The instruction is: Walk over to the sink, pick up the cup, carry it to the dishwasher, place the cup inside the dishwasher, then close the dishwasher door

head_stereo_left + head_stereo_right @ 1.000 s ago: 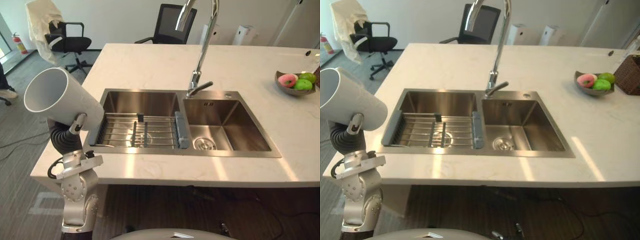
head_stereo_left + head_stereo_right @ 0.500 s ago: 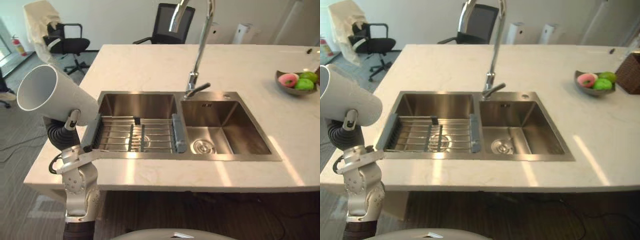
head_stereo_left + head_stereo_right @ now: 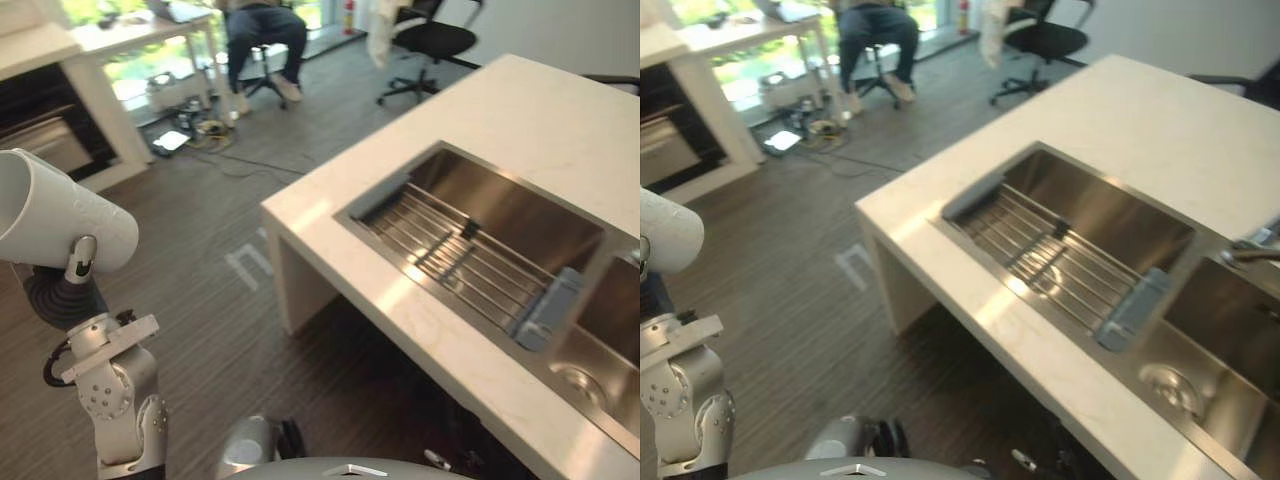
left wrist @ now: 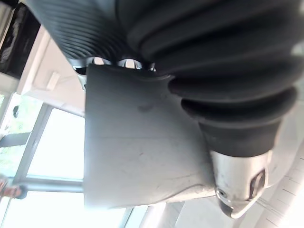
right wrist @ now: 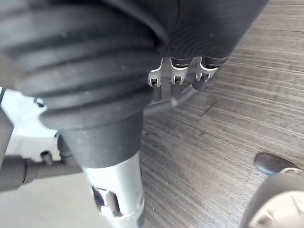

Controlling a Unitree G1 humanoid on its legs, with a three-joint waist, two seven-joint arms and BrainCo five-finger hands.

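Pale counter (image 3: 520,110) with inset steel sink (image 3: 530,205)

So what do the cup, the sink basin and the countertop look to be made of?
The cup is matte white, probably plastic or ceramic. The sink is brushed stainless steel, with grey metallic reflections. The countertop is pale polished stone, perhaps marble or quartz, faintly veined.

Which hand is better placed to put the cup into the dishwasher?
The left. The white cup is already gripped in the left hand, thumb against its side, held up well away from the sink. The right hand hangs low over the floor.
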